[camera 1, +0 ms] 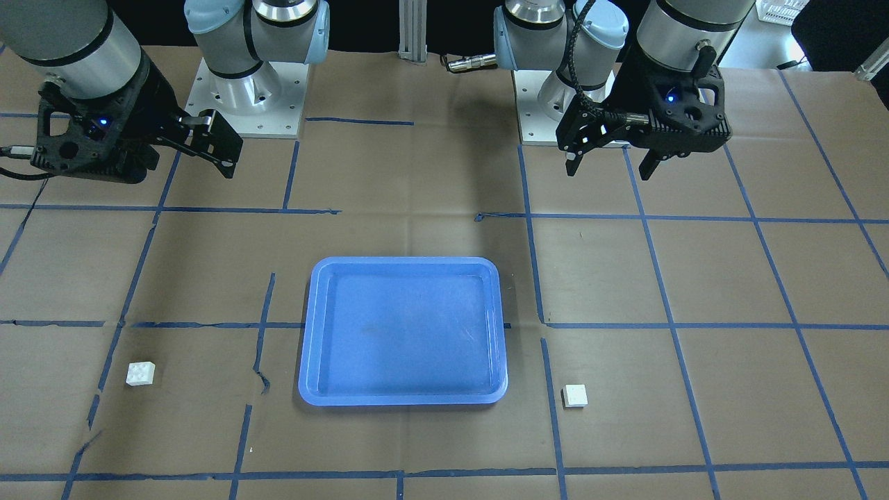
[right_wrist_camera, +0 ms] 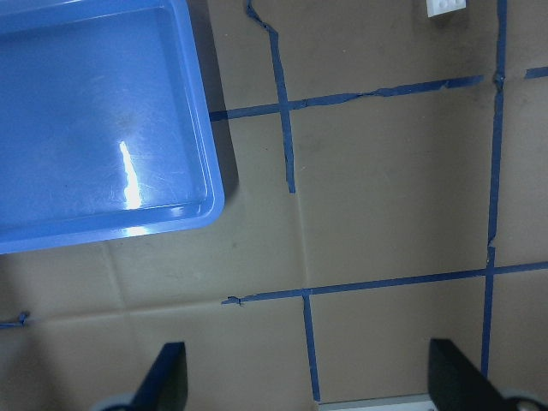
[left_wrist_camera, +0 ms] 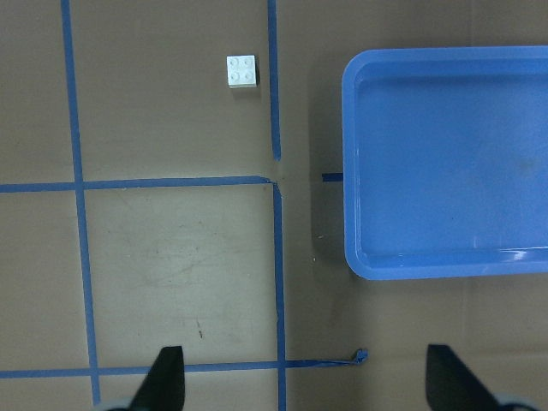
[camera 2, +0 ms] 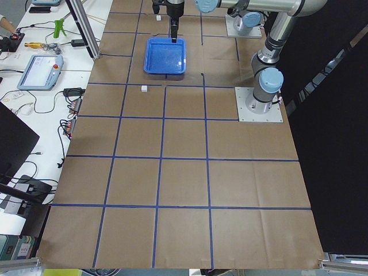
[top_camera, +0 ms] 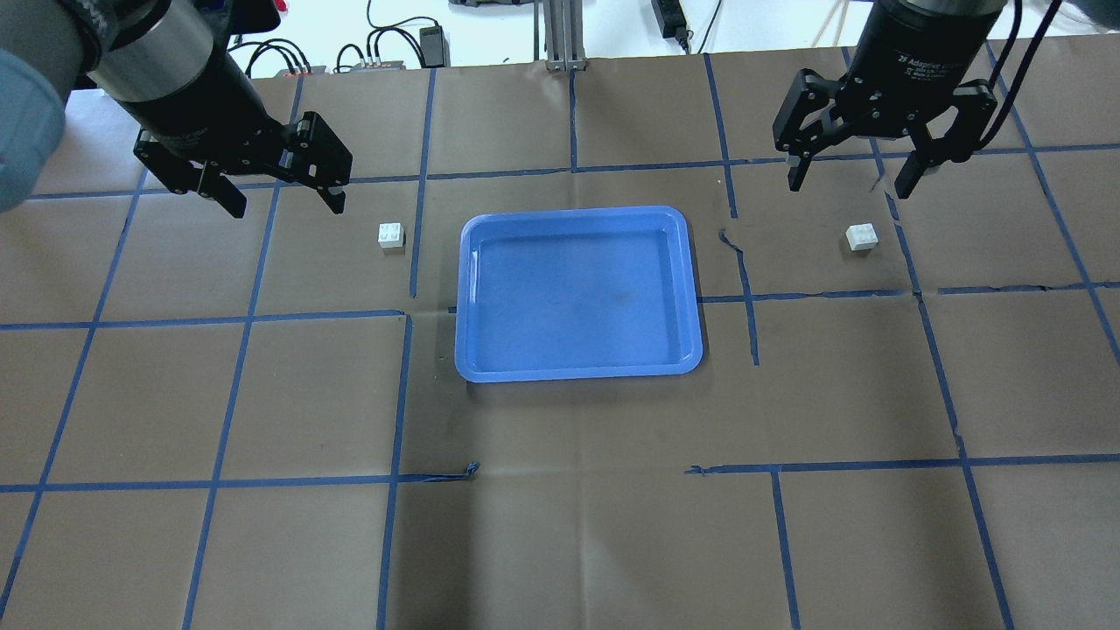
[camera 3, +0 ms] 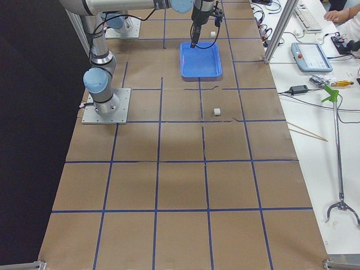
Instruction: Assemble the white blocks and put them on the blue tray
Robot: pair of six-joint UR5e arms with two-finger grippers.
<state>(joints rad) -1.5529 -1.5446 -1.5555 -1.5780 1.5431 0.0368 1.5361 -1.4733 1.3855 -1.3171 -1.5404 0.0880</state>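
Two white blocks (top_camera: 391, 236) (top_camera: 862, 237) flank one blue tray (top_camera: 577, 373); left hand (top_camera: 287, 206) and right hand (top_camera: 850, 186) gape empty.

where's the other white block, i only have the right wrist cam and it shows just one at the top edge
Observer: The left white block lies on the paper on the other side of the blue tray, on the left arm's side, apart from the tray.
Operator: anything in the tray yet
Observer: No. The overhead view shows the whole tray empty.
Operator: left gripper busy
Observer: No. The left gripper is open and holds nothing, up above the table.
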